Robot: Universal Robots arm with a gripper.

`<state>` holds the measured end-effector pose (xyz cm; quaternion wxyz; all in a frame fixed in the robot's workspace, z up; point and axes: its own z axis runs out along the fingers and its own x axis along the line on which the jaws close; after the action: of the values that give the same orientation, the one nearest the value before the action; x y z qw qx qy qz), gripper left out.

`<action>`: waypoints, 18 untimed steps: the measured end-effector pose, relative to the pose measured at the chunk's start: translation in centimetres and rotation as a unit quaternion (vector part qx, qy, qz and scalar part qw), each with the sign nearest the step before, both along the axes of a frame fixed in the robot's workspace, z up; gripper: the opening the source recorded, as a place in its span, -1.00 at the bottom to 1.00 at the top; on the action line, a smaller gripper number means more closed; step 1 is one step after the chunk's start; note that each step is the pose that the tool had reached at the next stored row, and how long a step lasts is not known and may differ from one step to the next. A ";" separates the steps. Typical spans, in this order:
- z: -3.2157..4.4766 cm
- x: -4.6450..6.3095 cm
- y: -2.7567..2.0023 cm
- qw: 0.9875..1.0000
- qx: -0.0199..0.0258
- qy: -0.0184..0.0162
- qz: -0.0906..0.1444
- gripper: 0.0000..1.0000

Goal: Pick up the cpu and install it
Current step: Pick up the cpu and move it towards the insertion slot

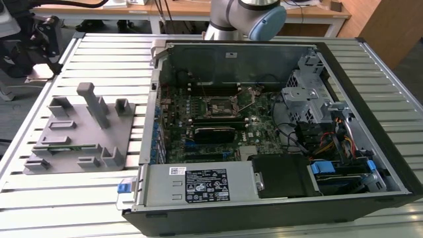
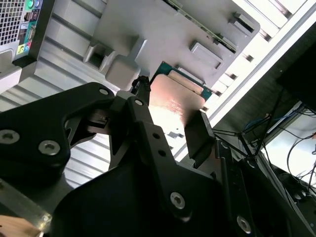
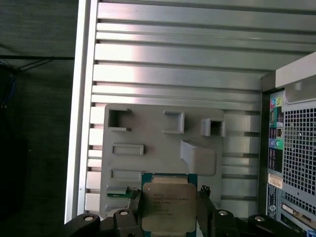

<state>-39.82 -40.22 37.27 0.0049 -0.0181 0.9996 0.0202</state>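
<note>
Hand point(image 3: 169, 217) clamped on the cpu point(image 3: 168, 200), up over the grey tray point(image 3: 148, 133): the pick-up looks done!
Both wrist views have the fingers point(image 2: 197, 131) pinching opposite edges of the chip. Its silvery-grey lid faces the first wrist camera with a green rim peeking past it, and it sits flat and square in the grip, apparently lifted clear of the tray on the slatted counter point(image 1: 99, 198). Install not yet done, I'd say: the socket point(image 1: 218, 105) waits inside the open computer case point(image 1: 278, 218), well apart from the tray. Seating the chip calls for a level carry and exact squaring to that socket.
</note>
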 end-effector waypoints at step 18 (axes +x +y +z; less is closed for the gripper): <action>0.00 4.0 0.00 1.000 0.000 0.000 0.000 0.06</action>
<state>-35.78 -40.22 37.27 0.0048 -0.0181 0.9996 0.0202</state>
